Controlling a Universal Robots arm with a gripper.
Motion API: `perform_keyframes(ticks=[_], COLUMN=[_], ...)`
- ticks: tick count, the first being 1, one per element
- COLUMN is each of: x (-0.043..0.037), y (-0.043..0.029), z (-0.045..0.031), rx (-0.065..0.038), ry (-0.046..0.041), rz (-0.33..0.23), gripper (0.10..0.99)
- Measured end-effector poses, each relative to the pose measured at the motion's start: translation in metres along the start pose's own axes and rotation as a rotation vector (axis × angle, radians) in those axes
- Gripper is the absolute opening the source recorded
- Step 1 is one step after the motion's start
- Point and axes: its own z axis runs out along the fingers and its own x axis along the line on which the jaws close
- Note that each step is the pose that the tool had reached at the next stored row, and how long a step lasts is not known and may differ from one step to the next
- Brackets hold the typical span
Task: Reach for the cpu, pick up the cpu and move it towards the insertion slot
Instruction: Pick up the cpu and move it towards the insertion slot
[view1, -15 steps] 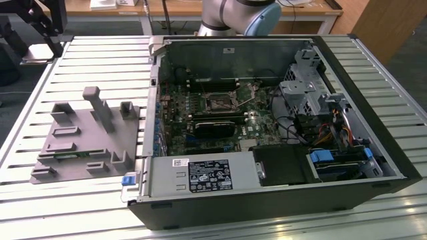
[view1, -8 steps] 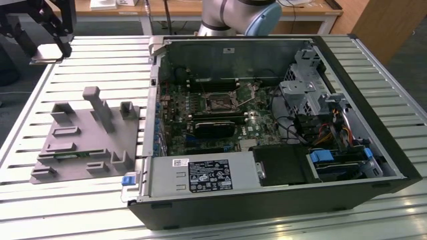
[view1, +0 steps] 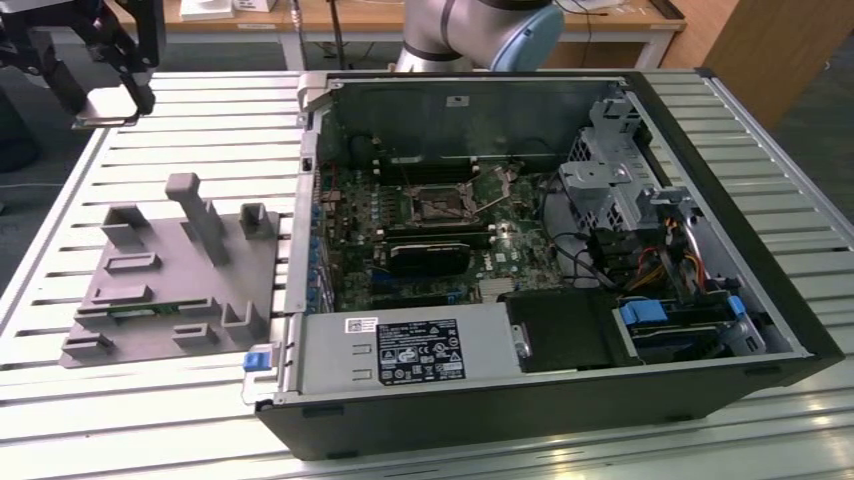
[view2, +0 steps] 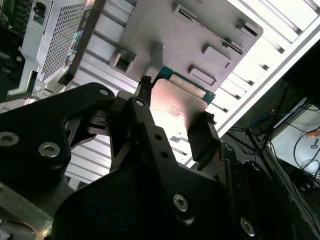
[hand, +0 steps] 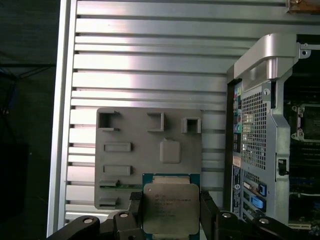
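Observation:
The cpu (hand: 169, 207), a flat silver square chip on a green rim, sits between my gripper's (hand: 170, 214) two black fingers, which are shut on its opposite edges. In the second wrist view the cpu (view2: 176, 102) shows its shiny face, clamped in the gripper (view2: 175, 114). In the exterior view the gripper (view1: 104, 100) hangs at the far corner on the exterior view's left, above the slatted table and well clear of the case. The insertion slot (view1: 437, 203), a black socket with a silver frame, lies on the motherboard inside the open case, and its edge shows in the first wrist view (hand: 306, 120).
A grey fixture plate (view1: 160, 280) with raised blocks lies on the slatted table (view1: 200, 150) beside the open computer case (view1: 747, 250). Near the slot are a long black card (view1: 427, 256), a drive cage (view1: 607, 185) and cables. The arm's base (view1: 481, 30) stands behind the case.

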Motion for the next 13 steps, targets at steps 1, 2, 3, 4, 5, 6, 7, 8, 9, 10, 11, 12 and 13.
perform_keyframes(ticks=[1,2,3,4,5,6,7,8,9,10,11,12,13], x=[-0.001,-0.002,-0.0031,-0.0041,-0.0064,-0.0074,-0.0084,-0.0094,-0.0104,-0.0115,-0.0125,-0.0163,-0.0173], y=[0.0,0.0,-0.0001,-0.0001,-0.0001,-0.0001,-0.0001,-0.0002,-0.0002,-0.0002,-0.0002,-0.0003,-0.0003], z=[-0.0001,-0.0001,0.0,-0.0001,-0.0001,-0.0001,-0.0002,-0.0002,-0.0002,-0.0002,-0.0002,-0.0003,-0.0003], rx=[0.0,0.0,0.0,0.0,0.0,0.0,0.0,0.0,0.0,0.0,0.0,0.0,0.0], ry=[0.0001,0.0,0.0,0.0,0.0001,0.0,0.0001,0.0,0.0,0.0,0.0,0.0,0.0], rz=[0.0,0.0,0.0,0.0,0.0,0.0,0.0,0.0,0.0,0.0,0.0,0.0,0.0], gripper=[0.541,0.541,0.541,0.541,0.541,0.541,0.541,0.541,0.541,0.541,0.541,0.541,0.541])
